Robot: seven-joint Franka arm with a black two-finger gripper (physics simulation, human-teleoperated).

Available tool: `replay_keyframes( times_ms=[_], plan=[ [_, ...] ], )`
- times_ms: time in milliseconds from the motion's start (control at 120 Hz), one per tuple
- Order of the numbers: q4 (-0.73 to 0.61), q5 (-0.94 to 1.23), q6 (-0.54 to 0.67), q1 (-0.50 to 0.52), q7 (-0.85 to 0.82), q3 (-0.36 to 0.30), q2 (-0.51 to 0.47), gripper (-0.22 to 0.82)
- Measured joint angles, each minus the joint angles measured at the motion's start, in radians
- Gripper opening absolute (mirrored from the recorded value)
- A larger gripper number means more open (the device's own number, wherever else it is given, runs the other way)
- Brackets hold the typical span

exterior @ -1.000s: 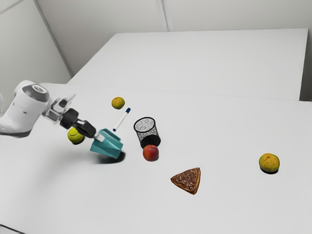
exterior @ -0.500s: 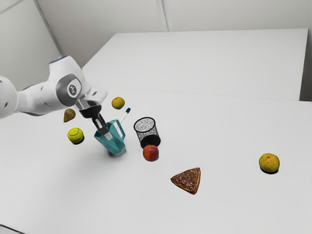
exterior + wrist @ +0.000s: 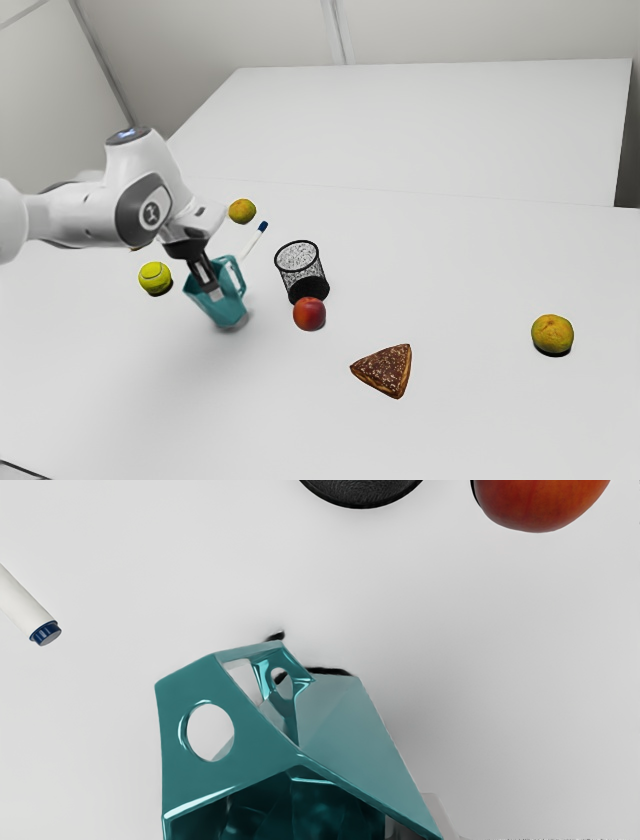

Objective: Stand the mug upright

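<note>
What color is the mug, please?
The mug is teal, a blue-green; the wrist view shows it best.

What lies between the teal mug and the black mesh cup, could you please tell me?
Only bare white tabletop lies between the teal mug and the black mesh cup; both the exterior view and the wrist view show that.

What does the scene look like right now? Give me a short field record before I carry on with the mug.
object: teal mug
pose: tilted, mouth leaning toward the exterior view's left; not upright yet
handle: on the side toward the mesh cup
end effector: closed on the mug's wall near its mouth
base contact: cannot tell whether it touches the table
beside the mesh cup: red fruit
near the handle side: marker, blue-tipped
toward the exterior view's left: tennis ball
</note>
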Motion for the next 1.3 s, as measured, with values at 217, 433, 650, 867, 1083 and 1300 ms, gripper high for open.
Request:
replay_keyframes(
  times_ms=[217,433,650,867,1083,1300],
  plan=[
    [-0.018,0.021,-0.015,-0.002,-0.046,-0.022,-0.004,-0.18],
    [-0.024,0.044,-0.023,-0.003,-0.087,-0.033,0.008,-0.18],
    [-0.024,0.052,-0.024,0.001,-0.113,-0.045,-0.002,0.09],
    [-0.004,0.052,-0.048,0.002,-0.131,-0.060,-0.071,0.34],
    [0.115,0.044,-0.144,0.011,-0.194,-0.064,-0.097,0.49],
    [0.427,0.047,-0.352,-0.004,-0.397,-0.047,-0.024,0.56]
  ],
)
